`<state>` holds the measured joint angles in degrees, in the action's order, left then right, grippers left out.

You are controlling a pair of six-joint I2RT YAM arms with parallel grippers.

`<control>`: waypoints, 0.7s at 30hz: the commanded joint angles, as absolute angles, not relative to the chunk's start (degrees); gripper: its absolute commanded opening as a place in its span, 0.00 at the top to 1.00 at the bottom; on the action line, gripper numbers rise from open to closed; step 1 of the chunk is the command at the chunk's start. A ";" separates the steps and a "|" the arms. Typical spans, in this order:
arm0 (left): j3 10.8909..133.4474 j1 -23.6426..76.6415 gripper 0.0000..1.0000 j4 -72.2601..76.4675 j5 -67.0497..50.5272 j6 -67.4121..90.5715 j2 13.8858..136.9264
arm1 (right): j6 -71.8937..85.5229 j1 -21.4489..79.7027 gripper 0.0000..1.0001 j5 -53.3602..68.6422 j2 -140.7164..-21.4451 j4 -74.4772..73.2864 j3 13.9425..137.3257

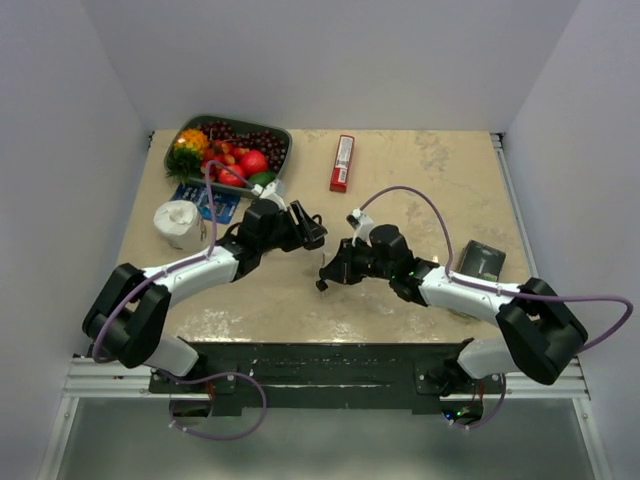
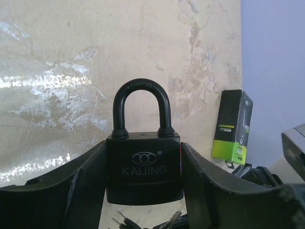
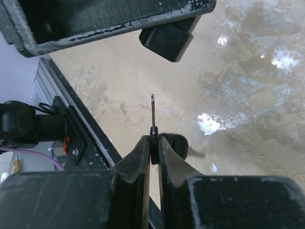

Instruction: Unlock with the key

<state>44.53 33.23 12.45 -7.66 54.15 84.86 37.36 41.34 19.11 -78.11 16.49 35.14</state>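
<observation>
Padlock: black padlock marked KAIJING is sitting low in the middle of the left wrist view, upright, its shackle pointing up the frame and seated in the body.
Left fingers: left fingers are clamping the padlock body from both sides, one pad pressing on each flank.
Key: key is showing in the middle of the right wrist view as a thin silver blade, edge-on and pointing up the frame over bare tabletop, its tip touching nothing.
Right fingers: right fingers are pressing almost together, pinching the key's black head between their tips.
Arms: in the top view both arms are reaching toward the centre of the frame, the fingers of the two standing near each other but apart.
Surroundings: tray of fruit is lying at the upper left, a red box just right of it, a white roll at the left edge, and a black-and-green box at the right.
</observation>
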 commanded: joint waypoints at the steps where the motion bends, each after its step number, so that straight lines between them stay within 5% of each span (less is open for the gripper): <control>1: 45.88 32.96 1.00 18.90 -4.84 51.95 81.04 | 37.97 41.92 1.00 20.74 -78.57 19.69 39.37; 21: 46.58 36.12 1.00 17.76 -2.03 48.08 79.90 | 38.58 42.01 1.00 23.82 -83.41 21.18 41.57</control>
<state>44.53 35.09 12.49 -4.12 50.26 83.22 37.71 41.63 22.44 -83.46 17.98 39.03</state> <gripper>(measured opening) 0.612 0.108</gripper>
